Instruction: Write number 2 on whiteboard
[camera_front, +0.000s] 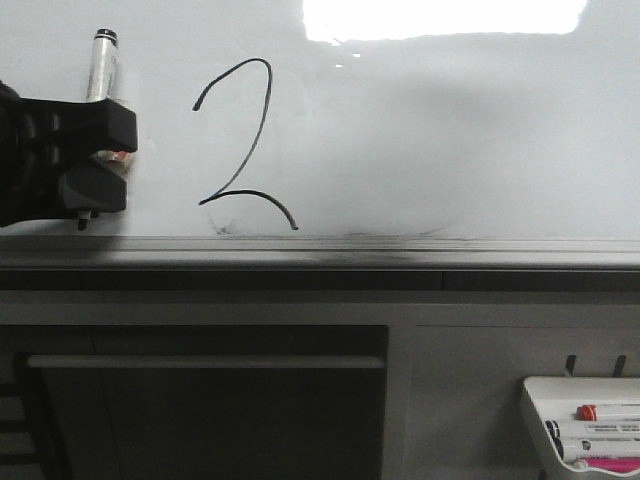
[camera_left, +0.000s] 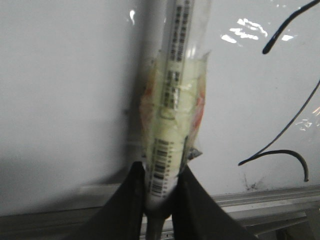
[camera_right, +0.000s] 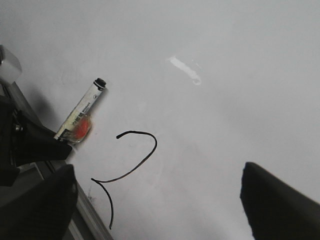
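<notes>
A thin black number 2 (camera_front: 245, 145) stands on the whiteboard (camera_front: 430, 140), its tail ending just above the grey edge rail (camera_front: 330, 248). My left gripper (camera_front: 85, 165) is at the board's left edge, left of the digit, shut on a taped marker (camera_front: 102, 65) that points down. In the left wrist view the fingers (camera_left: 131, 200) pinch the marker (camera_left: 172, 110), and part of the digit (camera_left: 285, 135) shows beside it. My right gripper (camera_right: 157, 200) is open and empty over the board, with the number 2 (camera_right: 127, 170) and the marker (camera_right: 82, 112) in its view.
A small white marker tray (camera_front: 585, 430) with several markers hangs at the lower right, below the rail. A dark panel and shelf (camera_front: 205, 400) sit under the board. A bright light glare (camera_front: 440, 18) lies along the board's top.
</notes>
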